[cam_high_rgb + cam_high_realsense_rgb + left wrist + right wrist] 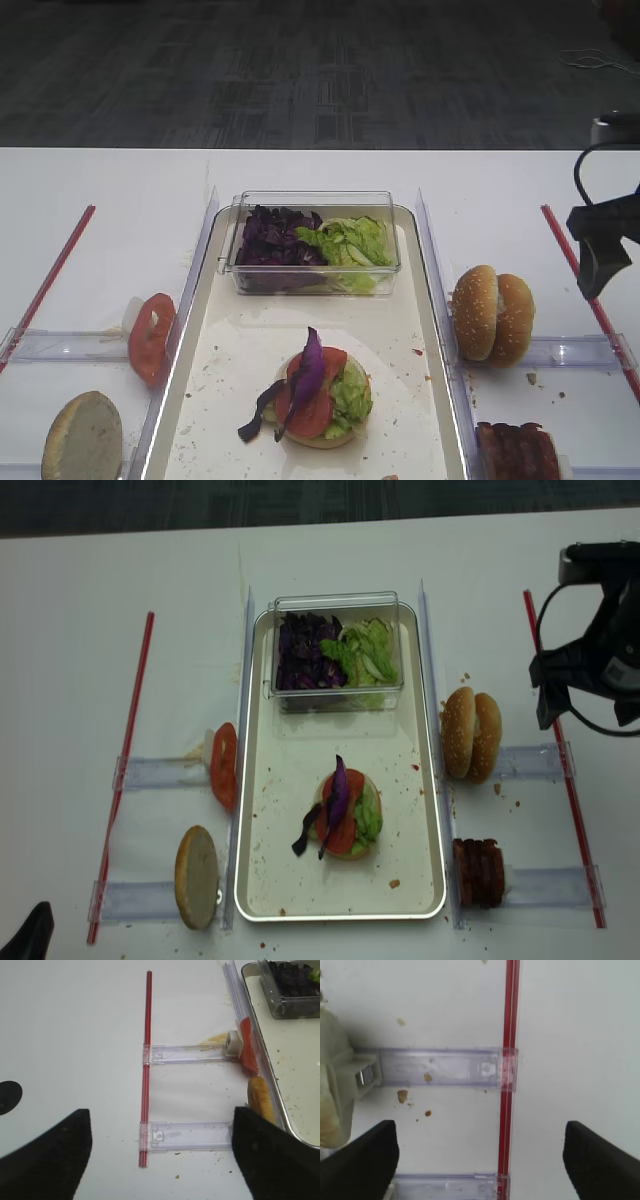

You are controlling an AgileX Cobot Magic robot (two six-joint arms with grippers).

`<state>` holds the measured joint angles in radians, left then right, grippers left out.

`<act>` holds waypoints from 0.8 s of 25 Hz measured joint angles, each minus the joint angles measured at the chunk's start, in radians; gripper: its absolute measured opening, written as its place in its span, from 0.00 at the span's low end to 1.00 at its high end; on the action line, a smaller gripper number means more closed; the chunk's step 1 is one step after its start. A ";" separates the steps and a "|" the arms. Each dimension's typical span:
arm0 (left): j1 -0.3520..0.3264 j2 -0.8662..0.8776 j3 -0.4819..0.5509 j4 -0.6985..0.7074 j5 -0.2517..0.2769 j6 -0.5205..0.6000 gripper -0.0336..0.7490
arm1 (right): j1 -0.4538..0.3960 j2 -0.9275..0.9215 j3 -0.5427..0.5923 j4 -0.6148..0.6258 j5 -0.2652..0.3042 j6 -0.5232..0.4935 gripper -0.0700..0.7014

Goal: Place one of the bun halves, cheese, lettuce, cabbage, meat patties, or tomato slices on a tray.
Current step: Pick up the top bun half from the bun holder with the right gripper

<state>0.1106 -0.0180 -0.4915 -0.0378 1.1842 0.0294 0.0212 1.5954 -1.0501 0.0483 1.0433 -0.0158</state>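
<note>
The cream tray (pixel 240 350) (pixel 265 780) holds a bun base stacked with lettuce, tomato and a cabbage strip (pixel 312 378). Two sesame bun halves (pixel 490 313) (pixel 471 734) stand on edge right of it, with meat patties (pixel 515 452) in front. Tomato slices (pixel 150 338) (pixel 247 1050) and a pale bun half (pixel 82 437) (pixel 260 1097) stand on the left. No cheese shows. My right gripper (pixel 480 1160) (pixel 600 250) hangs open and empty over the red strip, right of the buns. My left gripper (pixel 160 1160) is open and empty at the front left.
A clear box (pixel 312 240) at the tray's far end holds cabbage (pixel 272 238) and lettuce (pixel 350 240). Red strips (pixel 575 270) (pixel 146 1075) and clear plastic holders (pixel 440 1067) (pixel 190 1135) lie on both sides of the white table. Crumbs dot the tray.
</note>
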 joint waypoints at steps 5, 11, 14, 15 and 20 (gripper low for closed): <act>0.000 0.000 0.000 0.000 0.000 0.000 0.76 | 0.000 0.038 -0.069 0.002 0.024 0.000 0.98; 0.000 0.000 0.000 0.000 0.000 0.000 0.76 | 0.000 0.038 -0.078 0.039 0.056 -0.004 0.98; 0.000 0.000 0.000 0.000 0.000 0.000 0.76 | 0.000 0.038 -0.078 0.096 0.071 -0.021 0.98; 0.000 0.000 0.000 0.000 0.000 0.000 0.76 | 0.002 0.038 -0.078 0.114 0.073 -0.026 0.98; 0.000 0.000 0.000 0.000 0.000 0.000 0.76 | 0.081 0.015 -0.080 0.125 0.075 -0.019 0.98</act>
<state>0.1106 -0.0180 -0.4915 -0.0378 1.1842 0.0294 0.1017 1.6100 -1.1301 0.1730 1.1181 -0.0349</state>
